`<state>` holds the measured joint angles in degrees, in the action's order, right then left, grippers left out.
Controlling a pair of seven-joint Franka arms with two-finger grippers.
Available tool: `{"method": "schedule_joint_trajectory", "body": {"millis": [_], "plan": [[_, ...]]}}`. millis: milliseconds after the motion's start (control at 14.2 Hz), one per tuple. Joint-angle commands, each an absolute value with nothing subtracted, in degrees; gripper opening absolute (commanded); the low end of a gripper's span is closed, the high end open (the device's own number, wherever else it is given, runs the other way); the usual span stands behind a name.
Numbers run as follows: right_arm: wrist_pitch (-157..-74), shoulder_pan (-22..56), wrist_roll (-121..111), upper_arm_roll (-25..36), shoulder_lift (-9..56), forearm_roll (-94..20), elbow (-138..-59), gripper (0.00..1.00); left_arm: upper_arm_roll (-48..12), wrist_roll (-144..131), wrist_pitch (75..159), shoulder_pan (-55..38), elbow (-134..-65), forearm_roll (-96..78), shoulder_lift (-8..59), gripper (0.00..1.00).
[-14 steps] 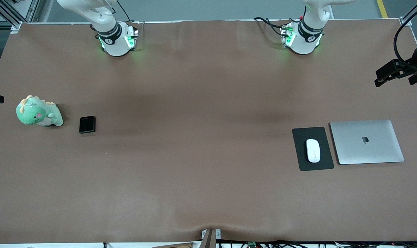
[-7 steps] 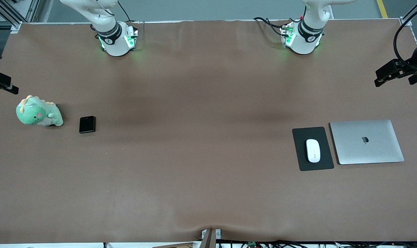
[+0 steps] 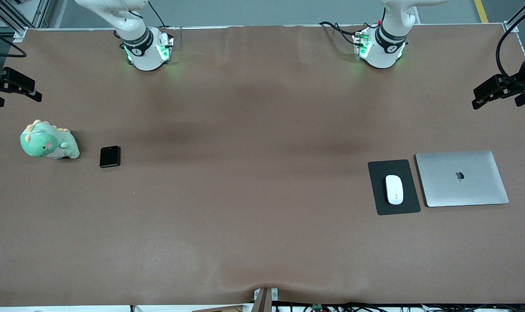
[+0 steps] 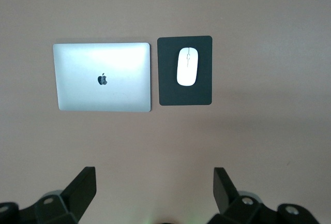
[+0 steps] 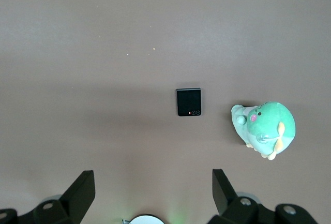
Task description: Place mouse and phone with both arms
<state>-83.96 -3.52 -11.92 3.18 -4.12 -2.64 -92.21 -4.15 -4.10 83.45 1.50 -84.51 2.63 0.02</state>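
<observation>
The white mouse (image 3: 394,189) lies on a dark mouse pad (image 3: 381,173) toward the left arm's end of the table; it also shows in the left wrist view (image 4: 186,66). The black folded phone (image 3: 109,156) lies on the table toward the right arm's end, beside a green plush dinosaur (image 3: 48,141); it also shows in the right wrist view (image 5: 188,102). My left gripper (image 4: 153,175) is open and empty, high over its end of the table (image 3: 490,93). My right gripper (image 5: 152,177) is open and empty, high over its end of the table (image 3: 15,84).
A closed silver laptop (image 3: 461,178) lies beside the mouse pad, toward the left arm's end of the table. The plush dinosaur (image 5: 266,127) sits close to the phone. The brown table cover (image 3: 254,182) spans the middle. The arms' green-lit bases (image 3: 146,50) stand along the table's edge farthest from the front camera.
My right gripper has moved in from the table's end, farther into the front view and higher in that view. The left gripper, the mouse and the phone have not moved.
</observation>
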Motion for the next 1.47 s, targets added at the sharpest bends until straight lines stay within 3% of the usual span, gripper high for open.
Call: {"method": "schedule_joint_trajectory", "body": {"millis": [0, 1404], "plan": [[-85.1, -2.0, -10.9, 4.0, -5.5, -1.3, -93.7, 1.0, -4.0, -2.4, 83.1, 1.8, -85.0, 1.4, -1.0, 1.0], [-85.1, -4.0, -11.3, 4.0, -3.7, -1.2, -91.1, 1.0, -4.0, -2.5, 82.8, 1.8, -85.0, 1.4, -0.7, 1.0]]}}
